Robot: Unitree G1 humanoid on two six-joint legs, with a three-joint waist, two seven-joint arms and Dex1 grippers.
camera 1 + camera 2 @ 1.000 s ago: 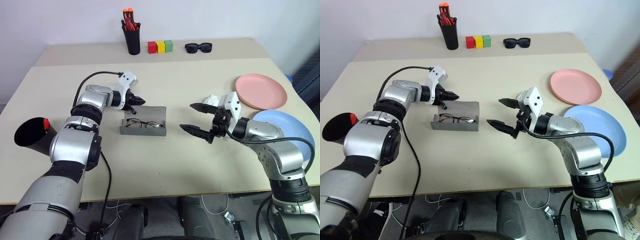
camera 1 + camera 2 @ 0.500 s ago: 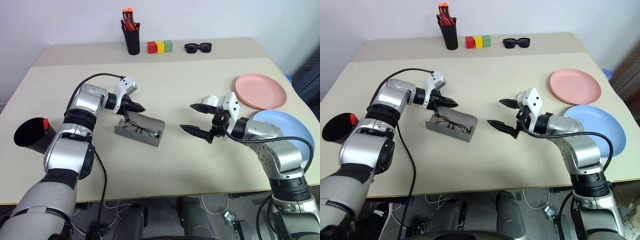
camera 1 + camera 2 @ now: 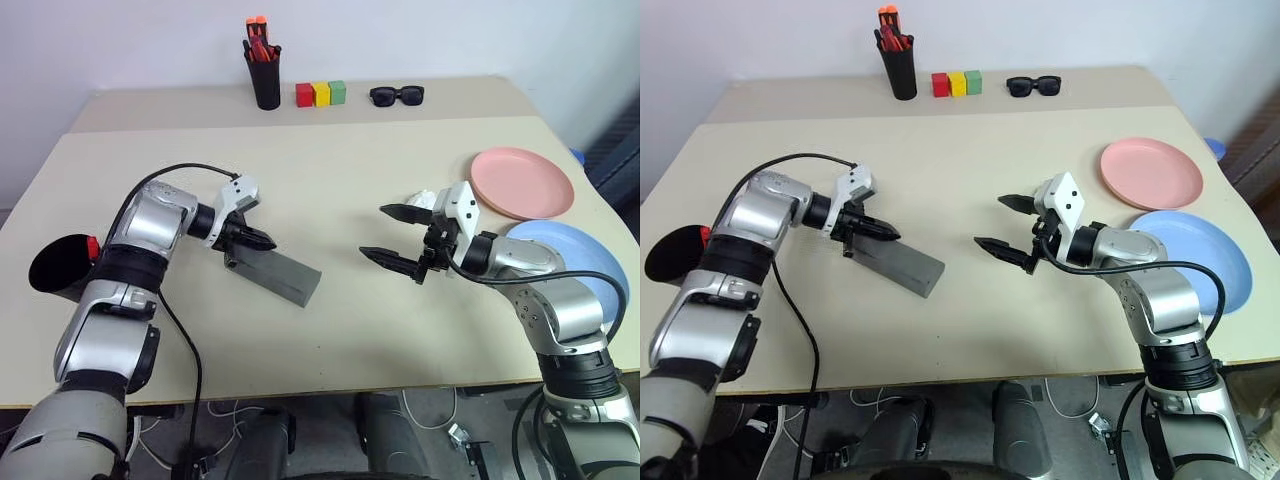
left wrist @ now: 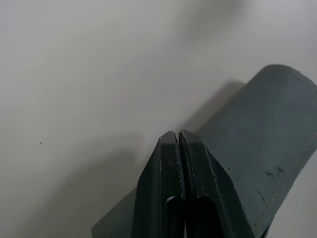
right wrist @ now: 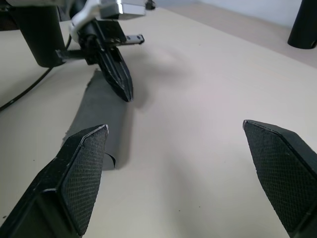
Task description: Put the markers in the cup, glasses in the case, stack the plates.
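from the left eye view, the case [image 3: 272, 272] is our landmark: shut now, lying grey and flat on the table [image 3: 330, 190], its long axis running diagonally from the left gripper [image 3: 262, 241] down toward the near edge. that left gripper has its fingers pressed together, tips just over the case's far end, holding nothing i can make out. whether the glasses are inside i can't tell, the lid hides them. well left of the case sits the cup [image 3: 62, 264] at the table's left edge, a red marker [image 3: 92, 246] poking up at its rim. well to the case's right hangs the right gripper [image 3: 393, 236], spread wide and empty, pointing back toward the case. beyond it lie the pink plate [image 3: 522, 182] and the blue plate [image 3: 562, 262], side by side and not yet stacked, the blue one close to the table's right edge. in the right eye view, same story: open tabletop between the case and the right gripper, plenty of room to swing. the plates look like the job left, and the right arm is clearly the nearer one, though it faces away from them. left wrist view: fingers [image 4: 168, 163] shut tight over the case's grey fabric. right wrist view: pads [image 5: 81, 163] far apart, the case lying ahead with the left gripper's tip above it.
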